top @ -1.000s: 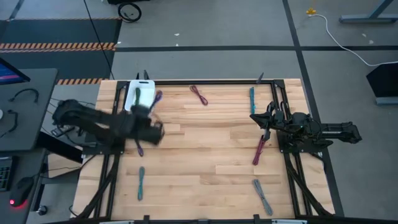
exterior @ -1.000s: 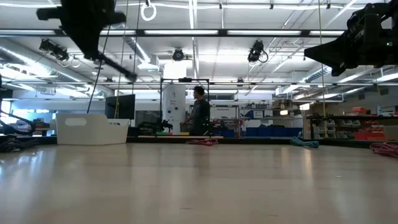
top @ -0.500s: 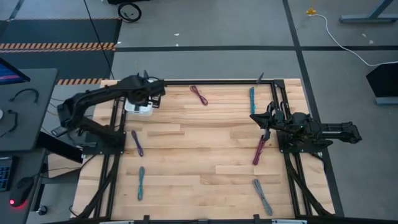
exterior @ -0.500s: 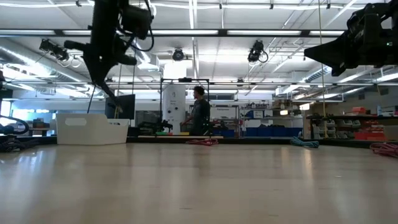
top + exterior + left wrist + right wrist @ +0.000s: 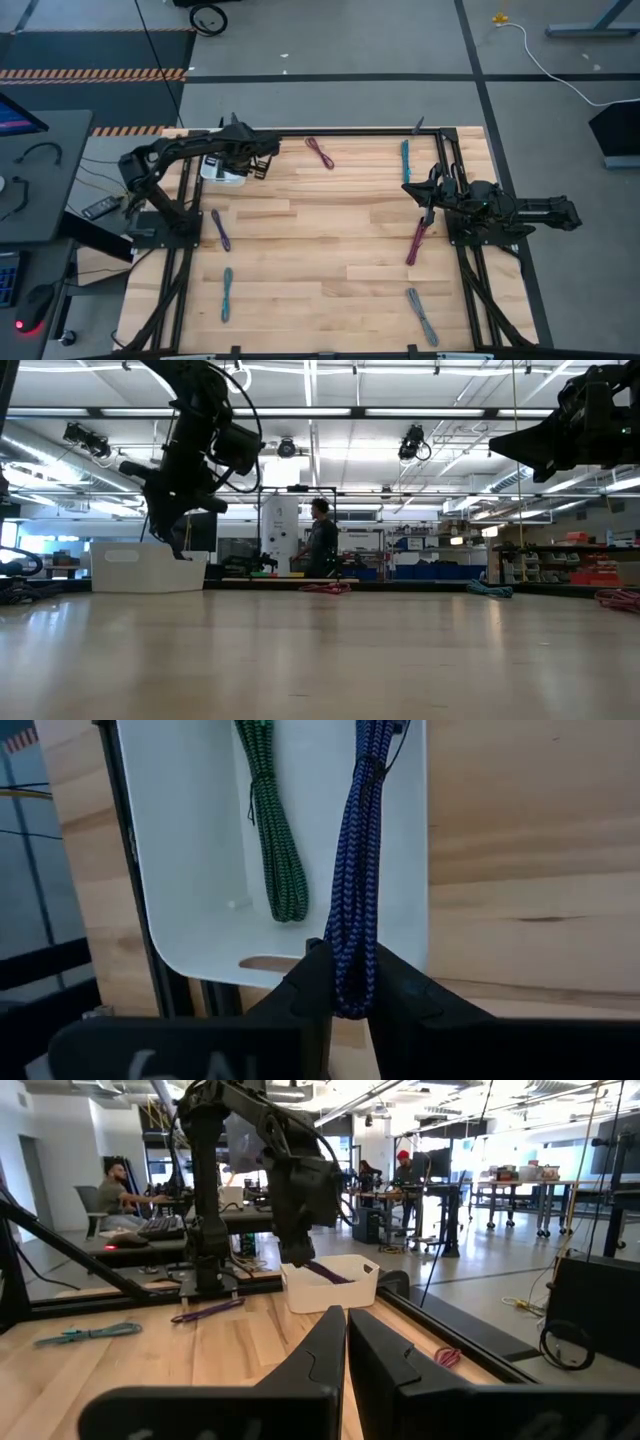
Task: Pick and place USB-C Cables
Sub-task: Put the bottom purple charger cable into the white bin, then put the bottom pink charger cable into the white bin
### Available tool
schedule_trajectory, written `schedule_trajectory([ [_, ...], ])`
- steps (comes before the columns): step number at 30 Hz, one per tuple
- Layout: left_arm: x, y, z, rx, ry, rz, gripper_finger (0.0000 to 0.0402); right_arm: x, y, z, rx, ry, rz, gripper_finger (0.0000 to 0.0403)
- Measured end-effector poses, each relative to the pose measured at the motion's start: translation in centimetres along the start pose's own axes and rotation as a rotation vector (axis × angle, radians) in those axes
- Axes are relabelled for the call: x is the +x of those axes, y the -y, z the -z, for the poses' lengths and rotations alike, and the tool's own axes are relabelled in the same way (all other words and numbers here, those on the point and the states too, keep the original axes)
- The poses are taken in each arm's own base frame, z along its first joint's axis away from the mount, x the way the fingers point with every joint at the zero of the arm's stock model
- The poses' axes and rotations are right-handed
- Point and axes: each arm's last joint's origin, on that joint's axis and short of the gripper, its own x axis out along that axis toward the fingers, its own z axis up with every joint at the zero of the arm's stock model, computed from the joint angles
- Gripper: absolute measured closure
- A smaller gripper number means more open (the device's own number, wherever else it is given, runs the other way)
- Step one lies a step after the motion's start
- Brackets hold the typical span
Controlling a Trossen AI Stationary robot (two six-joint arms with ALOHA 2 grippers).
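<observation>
My left gripper hangs over the white bin at the table's far left corner, shut on a blue-purple braided cable. A green cable lies on the bin's floor. On the table lie a maroon cable, a teal one, a magenta one, a purple one, a teal-blue one and a grey one. My right gripper waits shut above the table's right side, by the magenta cable. My left gripper pinches the blue-purple cable's near end between its two fingers, coming from above and slanting. The fingers lie along the bundle. The rest of the bundle runs away from them over the bin; its far end is cut off by the picture's edge.
Black rails run along the table's left and right sides and its far edge. The bin stands against the far left rail. Bare wood shows across the table's middle. People sit and stand in the room beyond the table.
My left arm has swung from the table's left middle toward the far edge, reached the white bin and come down over it. The cables on the table have stayed where they were.
</observation>
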Motion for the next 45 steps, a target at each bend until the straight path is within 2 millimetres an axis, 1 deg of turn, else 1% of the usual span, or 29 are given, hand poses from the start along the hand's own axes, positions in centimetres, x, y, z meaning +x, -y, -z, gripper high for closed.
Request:
schedule_trajectory([
  [2,0.1,0.1,-0.1,0.033,0.002,-0.006,0.0328,0.0,0.0,0.0,0.0,0.0,0.0,0.038],
  [5,0.3,-0.2,-0.4,0.064,-0.005,-0.01,0.0289,0.0,0.0,0.0,0.0,0.0,0.0,0.038],
  [8,0.1,-1.2,-0.7,0.104,-0.022,-0.021,0.0247,0.0,0.0,0.0,0.0,0.0,0.0,0.038],
  [11,-0.9,-2.2,-0.6,0.126,-0.003,-0.003,0.0214,0.0,0.0,0.0,0.0,0.0,0.0,0.038],
  [14,-2.6,-2.8,0.5,0.154,0.066,0.034,0.0195,0.0,0.0,0.0,0.0,0.0,0.0,0.038],
  [16,-4.2,-2.9,1.8,0.154,0.169,0.05,0.019,0.0,0.0,0.0,0.0,0.0,0.0,0.038],
  [19,-6.8,-2.5,4.4,0.132,0.376,0.088,0.0193,0.0,0.0,0.0,0.0,0.0,0.0,0.038],
  [22,-9.1,-1.4,7.7,0.137,0.583,0.172,0.0202,0.0,0.0,0.0,0.0,0.0,0.0,0.038],
  [24,-10.3,-0.4,9.9,0.167,0.711,0.232,0.0208,0.0,0.0,0.0,0.0,0.0,0.0,0.038],
  [28,-12.0,1.6,13.8,0.203,0.923,0.338,0.0219,0.0,0.0,-0.3,0.007,0.026,0.0,0.038],
  [30,-12.5,2.4,15.5,0.215,1.001,0.372,0.0224,0.0,0.0,-0.6,0.028,0.061,-0.002,0.038],
  [33,-12.8,3.3,17.6,0.218,1.097,0.397,0.0229,-0.1,0.0,-1.1,0.105,0.113,-0.016,0.038],
  [36,-12.5,4.3,19.1,0.206,1.154,0.407,0.023,-0.1,0.1,-1.8,0.11,0.184,-0.003,0.038],
  [39,-12.0,5.2,20.3,0.178,1.157,0.438,0.023,-0.3,0.2,-2.3,0.12,0.239,0.008,0.038],
  [41,-11.6,5.8,20.9,0.148,1.145,0.466,0.023,-0.3,0.1,-2.4,0.127,0.243,-0.006,0.038],
  [43,-11.2,6.3,21.4,0.124,1.136,0.486,0.023,-0.2,0.1,-2.1,0.157,0.216,-0.021,0.038],
  [45,-10.9,6.7,21.5,0.109,1.13,0.493,0.023,0.1,-0.1,-1.4,0.215,0.137,-0.043,0.038],
])
